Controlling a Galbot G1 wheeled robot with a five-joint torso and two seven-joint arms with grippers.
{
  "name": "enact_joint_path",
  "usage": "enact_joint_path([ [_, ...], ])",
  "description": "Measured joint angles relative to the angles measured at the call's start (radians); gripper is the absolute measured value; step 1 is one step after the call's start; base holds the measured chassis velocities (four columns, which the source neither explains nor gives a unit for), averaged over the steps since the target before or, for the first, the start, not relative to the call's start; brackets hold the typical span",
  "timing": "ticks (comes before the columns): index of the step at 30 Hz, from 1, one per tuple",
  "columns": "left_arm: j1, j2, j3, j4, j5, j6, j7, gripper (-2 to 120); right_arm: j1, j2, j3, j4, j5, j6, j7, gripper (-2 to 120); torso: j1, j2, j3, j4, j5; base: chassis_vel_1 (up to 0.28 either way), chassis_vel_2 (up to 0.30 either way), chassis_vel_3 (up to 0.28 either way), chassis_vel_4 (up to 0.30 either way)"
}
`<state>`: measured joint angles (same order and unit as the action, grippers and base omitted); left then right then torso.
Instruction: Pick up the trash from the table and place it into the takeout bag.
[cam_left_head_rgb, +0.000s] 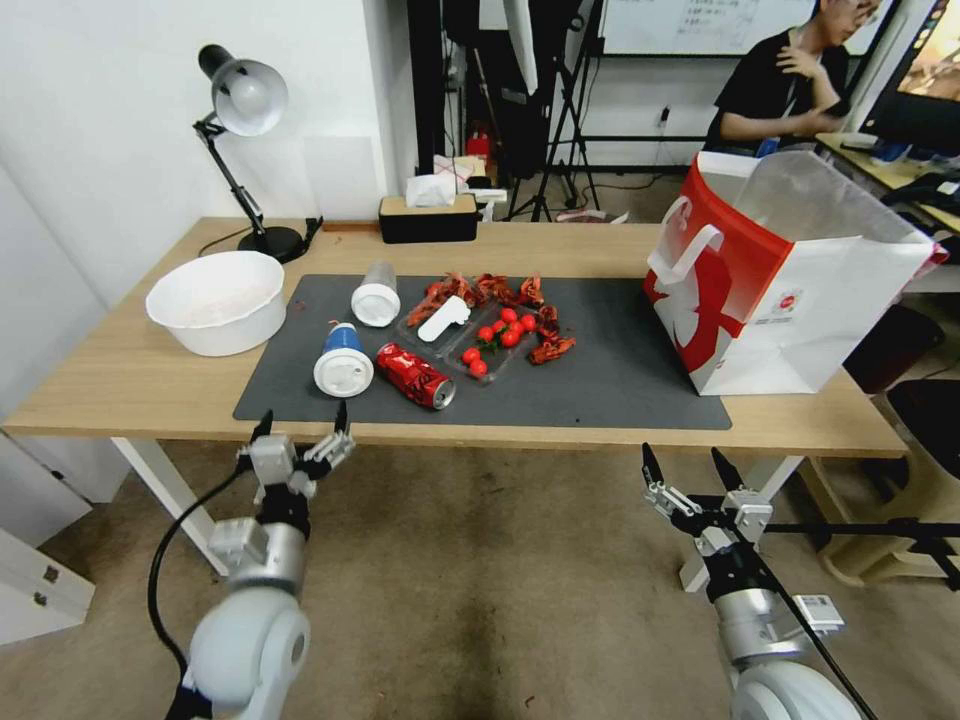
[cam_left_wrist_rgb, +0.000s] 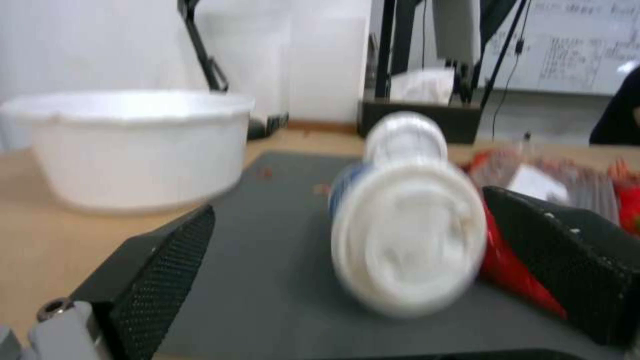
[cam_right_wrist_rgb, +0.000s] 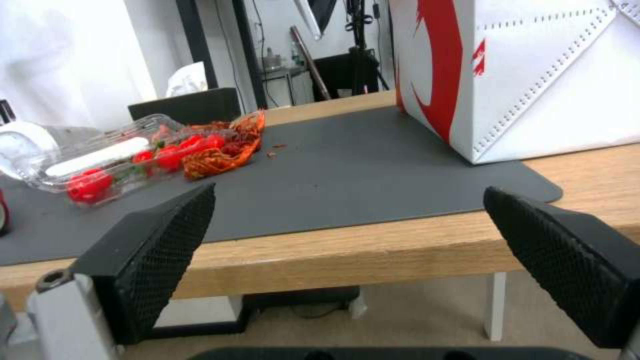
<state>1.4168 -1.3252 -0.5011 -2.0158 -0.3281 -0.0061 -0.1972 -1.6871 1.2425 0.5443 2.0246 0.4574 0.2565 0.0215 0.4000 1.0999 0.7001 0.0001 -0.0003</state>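
- Head view: A wooden counter (cam_left_head_rgb: 120, 385) carries a grey mat (cam_left_head_rgb: 600, 380). A blue cup (cam_left_head_rgb: 343, 362) lies on its side at the mat's 8 o'clock corner, white lid toward the robot. A clear cup (cam_left_head_rgb: 376, 294) lies just beyond it at 12 o'clock; a dented red can (cam_left_head_rgb: 415, 375) lies just beside it at 3 o'clock. A tomato tray (cam_left_head_rgb: 480, 335) sits mid-mat with red scraps around it. The bag (cam_left_head_rgb: 800, 290) stands open at the mat's 3 o'clock end. A white bowl (cam_left_head_rgb: 217, 300) rests off the mat at 9 o'clock. The left gripper (cam_left_head_rgb: 300, 428) hovers at the counter's near edge, jaws wide apart and empty, in line with the blue cup. The right gripper (cam_left_head_rgb: 684, 460) hangs below the near edge toward the bag, jaws spread, holding nothing.
- Left wrist view: The blue cup's lid (cam_left_wrist_rgb: 410, 245) sits between the open jaws, nearer the one by the can. Judgement: centre on the cup first, so closing does not catch the can, and grip the body behind the lid.
- Right wrist view: Open jaws frame the counter edge, with the bag at 1 o'clock and the tray at 10 o'clock.
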Motion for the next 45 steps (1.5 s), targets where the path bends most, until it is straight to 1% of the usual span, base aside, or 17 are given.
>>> enact_joint_path([
  [2, -0.081, 0.040, 0.013, 0.020, -0.035, 0.034, -0.017, 100, 0.002, 0.001, 0.002, 0.001, -0.003, -0.004, 0.003, 100, 0.000, 0.000, 0.000, -0.0004, 0.0003, 0.000, 0.000, 0.000, 0.000],
  [3, -0.111, 0.055, 0.020, 0.025, -0.048, 0.053, -0.025, 100, 0.003, 0.003, 0.001, 0.001, -0.005, -0.006, 0.003, 100, 0.000, 0.000, 0.000, -0.0001, 0.0000, 0.000, 0.000, 0.000, 0.000],
  [4, -0.111, 0.055, 0.020, 0.025, -0.048, 0.053, -0.025, 100, 0.003, 0.003, 0.001, 0.001, -0.005, -0.006, 0.003, 100, 0.000, 0.000, 0.000, -0.0001, 0.0000, 0.000, 0.000, 0.000, 0.000],
  [7, -0.192, 0.098, 0.058, 0.035, -0.101, 0.108, -0.059, 100, 0.007, 0.010, -0.002, -0.002, -0.013, -0.010, 0.005, 100, 0.000, 0.000, 0.000, -0.0002, 0.0004, 0.000, 0.000, 0.000, 0.000],
  [9, -0.205, 0.105, 0.069, 0.036, -0.116, 0.122, -0.069, 100, 0.007, 0.011, -0.002, -0.003, -0.015, -0.010, 0.005, 100, 0.000, 0.000, 0.000, 0.0000, 0.0003, 0.000, 0.000, 0.000, 0.000],
  [11, -0.236, 0.121, 0.104, 0.033, -0.174, 0.187, -0.115, 100, 0.006, 0.013, -0.002, -0.004, -0.018, -0.012, 0.006, 100, 0.000, 0.000, 0.000, 0.0000, 0.0003, 0.000, 0.000, 0.000, 0.000],
  [12, -0.236, 0.121, 0.104, 0.033, -0.174, 0.187, -0.115, 100, 0.006, 0.013, -0.002, -0.004, -0.018, -0.012, 0.006, 100, 0.000, 0.000, 0.000, 0.0000, 0.0003, 0.000, 0.000, 0.000, 0.000],
  [15, -0.264, 0.130, 0.138, 0.029, -0.221, 0.262, -0.167, 100, 0.004, 0.013, 0.002, -0.004, -0.020, -0.013, 0.008, 100, 0.000, 0.000, 0.000, -0.0001, 0.0003, 0.000, 0.000, 0.000, 0.000],
  [16, -0.264, 0.130, 0.138, 0.029, -0.221, 0.262, -0.167, 100, 0.004, 0.013, 0.002, -0.004, -0.020, -0.013, 0.008, 100, 0.000, 0.000, 0.000, -0.0001, 0.0003, 0.000, 0.000, 0.000, 0.000],
  [17, -0.271, 0.131, 0.144, 0.029, -0.227, 0.279, -0.178, 100, 0.003, 0.013, 0.003, -0.004, -0.021, -0.013, 0.008, 100, 0.000, 0.000, 0.000, -0.0001, 0.0003, 0.000, 0.000, 0.000, 0.000],
  [18, -0.286, 0.134, 0.155, 0.030, -0.241, 0.318, -0.203, 100, 0.000, 0.013, 0.005, -0.004, -0.024, -0.014, 0.009, 100, 0.000, 0.000, 0.000, -0.0001, 0.0004, 0.000, 0.000, 0.000, 0.000],
  [19, -0.297, 0.135, 0.163, 0.032, -0.249, 0.340, -0.226, 100, -0.003, 0.014, 0.007, -0.002, -0.026, -0.014, 0.009, 100, 0.000, 0.000, 0.000, -0.0001, 0.0003, 0.000, 0.000, 0.000, 0.000],
  [21, -0.301, 0.136, 0.166, 0.034, -0.252, 0.348, -0.235, 100, -0.004, 0.014, 0.007, -0.001, -0.027, -0.014, 0.009, 100, 0.000, 0.000, 0.000, -0.0002, 0.0003, 0.000, 0.000, 0.000, 0.000],
  [23, -0.318, 0.139, 0.175, 0.039, -0.279, 0.382, -0.266, 100, -0.008, 0.015, 0.011, 0.000, -0.030, -0.014, 0.010, 100, 0.000, 0.000, 0.000, -0.0001, 0.0003, 0.000, 0.000, 0.000, 0.000],
  [35, -0.340, 0.146, 0.195, 0.057, -0.343, 0.456, -0.322, 100, -0.012, 0.017, 0.016, 0.003, -0.033, -0.010, 0.010, 100, 0.000, 0.000, 0.000, -0.0001, 0.0003, 0.000, 0.000, 0.000, 0.000],
  [43, -0.340, 0.156, 0.190, 0.072, -0.377, 0.459, -0.336, 99, -0.012, 0.018, 0.013, -0.002, -0.050, -0.005, 0.010, 100, 0.000, 0.000, 0.000, -0.0001, 0.0003, 0.000, 0.000, 0.000, 0.000],
  [45, -0.339, 0.156, 0.187, 0.076, -0.380, 0.457, -0.338, 87, -0.011, 0.020, 0.010, -0.005, -0.052, -0.003, 0.010, 100, 0.000, 0.000, 0.000, -0.0001, 0.0003, 0.000, 0.000, 0.000, 0.000],
])
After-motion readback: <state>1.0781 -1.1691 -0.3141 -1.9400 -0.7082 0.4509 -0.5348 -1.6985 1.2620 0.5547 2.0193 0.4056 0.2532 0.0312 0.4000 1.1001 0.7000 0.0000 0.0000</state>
